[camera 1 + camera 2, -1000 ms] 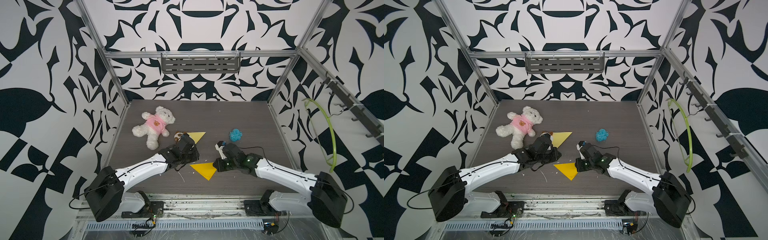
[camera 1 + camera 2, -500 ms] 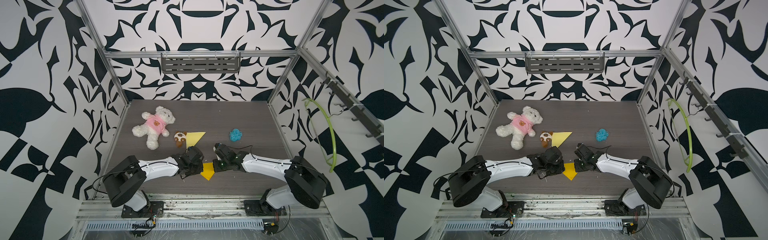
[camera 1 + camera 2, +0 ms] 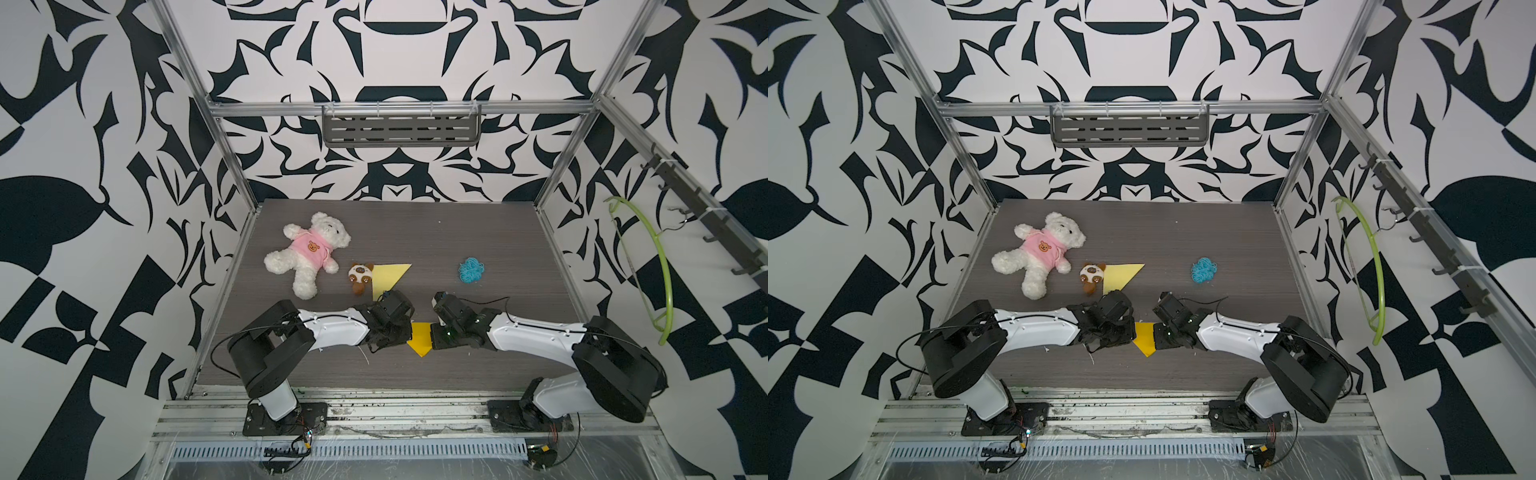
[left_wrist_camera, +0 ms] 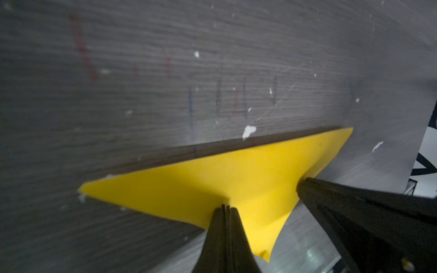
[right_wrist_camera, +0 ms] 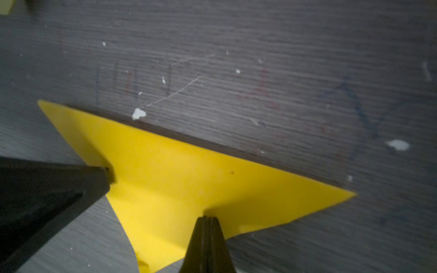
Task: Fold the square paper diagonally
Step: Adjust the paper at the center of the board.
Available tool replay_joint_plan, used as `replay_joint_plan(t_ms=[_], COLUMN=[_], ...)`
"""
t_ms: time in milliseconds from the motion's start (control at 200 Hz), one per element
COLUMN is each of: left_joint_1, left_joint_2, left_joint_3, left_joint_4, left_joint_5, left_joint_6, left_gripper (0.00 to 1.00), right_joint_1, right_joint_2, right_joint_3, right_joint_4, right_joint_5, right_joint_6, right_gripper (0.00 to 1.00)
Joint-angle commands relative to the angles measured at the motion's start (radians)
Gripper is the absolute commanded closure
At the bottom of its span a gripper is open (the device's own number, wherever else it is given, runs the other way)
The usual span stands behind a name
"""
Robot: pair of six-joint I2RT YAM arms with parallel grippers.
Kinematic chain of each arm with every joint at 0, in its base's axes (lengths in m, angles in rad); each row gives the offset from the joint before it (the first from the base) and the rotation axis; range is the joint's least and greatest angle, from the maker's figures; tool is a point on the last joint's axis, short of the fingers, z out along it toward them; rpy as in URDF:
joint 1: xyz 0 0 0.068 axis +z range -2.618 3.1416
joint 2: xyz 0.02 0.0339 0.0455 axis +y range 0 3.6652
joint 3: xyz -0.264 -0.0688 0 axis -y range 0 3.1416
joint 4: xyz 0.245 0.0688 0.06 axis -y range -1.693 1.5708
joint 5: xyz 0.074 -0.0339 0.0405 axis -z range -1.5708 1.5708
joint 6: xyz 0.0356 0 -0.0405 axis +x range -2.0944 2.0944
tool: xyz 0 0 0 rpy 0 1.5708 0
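A yellow paper, folded into a triangle, sits near the table's front middle between my two grippers. My left gripper is shut on the paper's near edge. From the opposite side my right gripper is shut on the same paper. Each wrist view shows the other gripper biting a side of the triangle. The long folded edge casts a dark shadow on the table, so it looks slightly raised. The arms hide most of the paper in both top views.
A second yellow paper triangle lies further back beside a small brown-and-white toy. A white teddy bear in a pink shirt lies at the back left, and a blue ball of rubber bands at the back right.
Both arms have drawn in toward each other over the paper near the front. Both sets of jaws have closed on it, and less of the paper shows from above.
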Motion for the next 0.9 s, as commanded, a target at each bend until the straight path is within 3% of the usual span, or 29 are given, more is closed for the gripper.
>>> replay_joint_plan(t_ms=[0,205,410,545,670,895], left_joint_1=[0.046,0.056,0.060,0.065,0.065,0.065], left_joint_2=[0.058,0.137,0.239,0.249,0.224,0.185], left_joint_3=[0.045,0.216,0.317,0.289,0.247,0.230], left_joint_4=[-0.067,-0.093,-0.106,-0.073,-0.055,-0.024], left_joint_5=[0.008,0.088,0.098,0.117,0.118,0.105], left_joint_6=[0.113,0.285,0.353,0.348,0.326,0.294], left_gripper=[1.00,1.00,1.00,1.00,1.00,1.00], right_joint_1=[0.000,0.005,0.007,-0.013,-0.119,-0.212], right_joint_2=[-0.032,-0.050,-0.073,-0.160,-0.219,-0.186], right_joint_3=[-0.038,-0.088,-0.087,-0.074,-0.085,-0.079], right_joint_4=[-0.015,0.033,0.131,0.094,0.041,0.036], right_joint_5=[0.012,0.006,-0.055,-0.038,-0.080,-0.157], right_joint_6=[0.037,0.084,0.122,0.113,0.074,-0.018], right_gripper=[0.95,0.95,0.95,0.93,0.92,0.93])
